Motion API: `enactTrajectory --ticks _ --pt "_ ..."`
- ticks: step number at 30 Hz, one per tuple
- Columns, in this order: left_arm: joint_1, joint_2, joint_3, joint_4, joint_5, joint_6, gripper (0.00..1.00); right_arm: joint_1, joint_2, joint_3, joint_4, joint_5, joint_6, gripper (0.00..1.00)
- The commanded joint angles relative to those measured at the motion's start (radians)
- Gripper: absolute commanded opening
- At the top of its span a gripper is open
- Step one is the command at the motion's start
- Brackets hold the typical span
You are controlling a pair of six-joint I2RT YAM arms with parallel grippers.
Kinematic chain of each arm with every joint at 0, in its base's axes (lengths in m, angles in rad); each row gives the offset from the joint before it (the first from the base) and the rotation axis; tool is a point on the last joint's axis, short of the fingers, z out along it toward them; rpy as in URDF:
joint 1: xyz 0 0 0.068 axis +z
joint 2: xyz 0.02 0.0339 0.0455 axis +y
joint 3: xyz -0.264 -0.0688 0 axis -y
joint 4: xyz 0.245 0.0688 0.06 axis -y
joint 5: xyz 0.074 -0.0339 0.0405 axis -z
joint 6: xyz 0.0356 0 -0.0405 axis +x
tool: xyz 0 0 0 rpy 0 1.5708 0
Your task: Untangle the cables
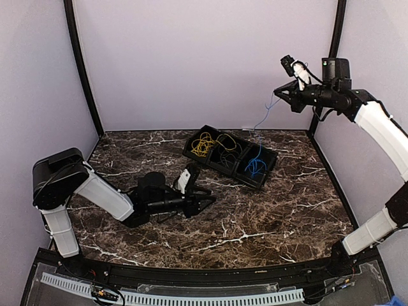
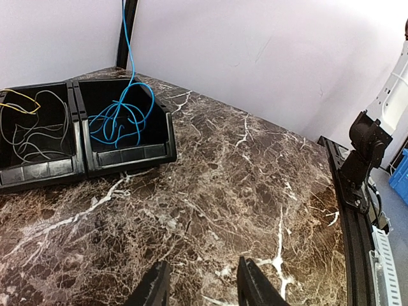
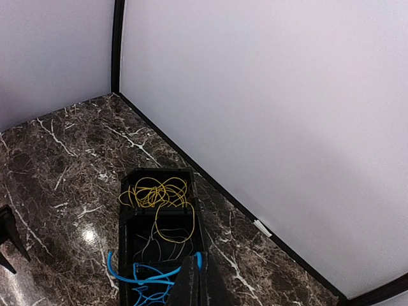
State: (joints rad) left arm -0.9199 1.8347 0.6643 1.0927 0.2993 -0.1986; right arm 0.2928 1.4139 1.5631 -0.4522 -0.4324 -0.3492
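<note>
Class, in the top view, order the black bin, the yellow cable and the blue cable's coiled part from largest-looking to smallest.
1. Black bin.
2. Yellow cable, spread across two compartments.
3. Blue cable's coiled part, fairly close to yellow.

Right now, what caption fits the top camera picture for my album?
Raised right fingers hold the blue cable trailing up from the black bins, yellow cable coiled nearby.
</note>
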Motion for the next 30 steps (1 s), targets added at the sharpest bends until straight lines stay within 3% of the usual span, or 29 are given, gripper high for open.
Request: enactTrajectory --ticks 1,18,30 --pt "0.001 -0.037 -0.021 0.033 0.014 -0.024 0.39 -0.010 0.019 -0.041 0.079 0.075 -0.045 0.00" --pt "0.002 -0.048 -0.040 0.013 0.002 -0.034 0.39 -0.017 0.239 -0.213 0.128 0.036 -0.062 0.00" --pt "0.002 -0.044 -0.064 0.021 -0.022 -0.035 0.39 -0.027 0.382 -0.264 0.082 0.104 -0.132 0.00"
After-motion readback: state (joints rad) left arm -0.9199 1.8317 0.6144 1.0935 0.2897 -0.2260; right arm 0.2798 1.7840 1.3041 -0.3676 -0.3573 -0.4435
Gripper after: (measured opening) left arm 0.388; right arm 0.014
